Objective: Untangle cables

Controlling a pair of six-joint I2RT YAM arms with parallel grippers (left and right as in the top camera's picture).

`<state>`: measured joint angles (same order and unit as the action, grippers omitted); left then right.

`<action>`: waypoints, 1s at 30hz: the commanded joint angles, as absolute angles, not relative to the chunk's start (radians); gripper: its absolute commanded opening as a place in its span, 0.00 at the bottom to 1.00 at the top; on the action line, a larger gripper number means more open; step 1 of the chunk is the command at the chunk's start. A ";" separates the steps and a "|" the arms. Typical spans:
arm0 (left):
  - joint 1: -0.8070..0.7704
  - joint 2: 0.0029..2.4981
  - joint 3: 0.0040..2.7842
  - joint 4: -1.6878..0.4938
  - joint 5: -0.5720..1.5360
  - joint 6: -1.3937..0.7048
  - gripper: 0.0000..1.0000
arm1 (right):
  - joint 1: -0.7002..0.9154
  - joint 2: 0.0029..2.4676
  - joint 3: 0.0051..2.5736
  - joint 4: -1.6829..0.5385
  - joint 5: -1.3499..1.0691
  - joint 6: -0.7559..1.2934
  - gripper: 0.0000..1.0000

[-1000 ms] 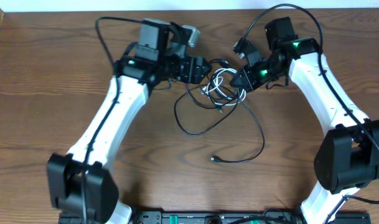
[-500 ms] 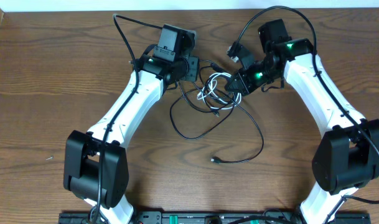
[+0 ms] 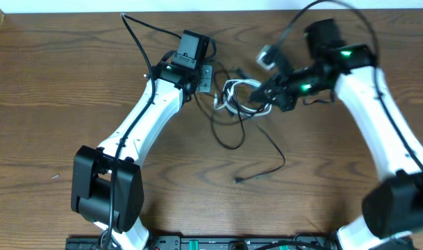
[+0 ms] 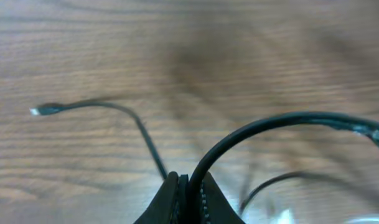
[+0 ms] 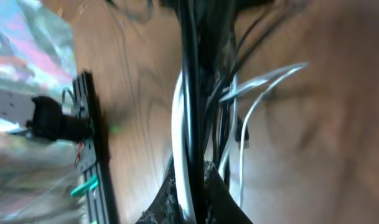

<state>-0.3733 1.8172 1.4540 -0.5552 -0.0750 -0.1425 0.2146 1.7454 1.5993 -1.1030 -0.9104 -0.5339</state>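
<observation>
Where the worktop (image 3: 51, 146) lies nearest the arm bases, a small plug (image 3: 239, 179) ends a thin black cable (image 3: 283, 162) that curves away toward the far edge. Beyond it, the cables (image 3: 240, 94) bunch in a black and white knot between both arms. The left end effector (image 4: 184, 180) is pinched fully together on a black cord (image 4: 270, 121). The right end effector (image 5: 190, 177) is likewise clamped tight on the knot's cords.

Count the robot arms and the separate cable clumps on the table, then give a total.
Robot arms: 2 (left arm, right arm)
Cable clumps: 1 (cable tangle, black and white cords, too knotted to count singly)
Total: 3
</observation>
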 commanded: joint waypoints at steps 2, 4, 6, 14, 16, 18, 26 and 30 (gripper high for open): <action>-0.356 1.830 1.454 -0.608 -0.129 -0.148 0.07 | 0.107 1.626 1.603 -1.019 -0.982 -0.401 0.01; -0.345 1.830 1.454 -0.630 -0.129 -0.148 0.07 | 0.064 1.599 1.603 -0.958 -0.888 -0.245 0.01; -0.333 1.830 1.454 -0.650 -0.129 -0.148 0.07 | 0.027 1.577 1.603 -0.920 -0.766 -0.120 0.01; -0.245 1.830 1.454 -0.729 -0.129 -0.147 0.07 | -0.071 1.538 1.602 -0.905 -0.228 0.263 0.01; -0.214 1.830 1.454 -0.745 -0.129 -0.147 0.08 | -0.075 1.540 1.602 -0.920 -0.099 0.305 0.01; -0.183 1.830 1.454 -0.756 -0.128 -0.138 0.07 | -0.075 1.541 1.602 -0.928 -0.053 0.310 0.01; -0.102 1.823 1.454 -0.762 -0.168 -0.080 0.07 | -0.075 1.545 1.602 -0.944 -0.018 0.307 0.01; -0.073 1.805 1.455 -0.762 -0.223 -0.079 0.08 | -0.078 1.553 1.602 -0.967 0.057 0.327 0.04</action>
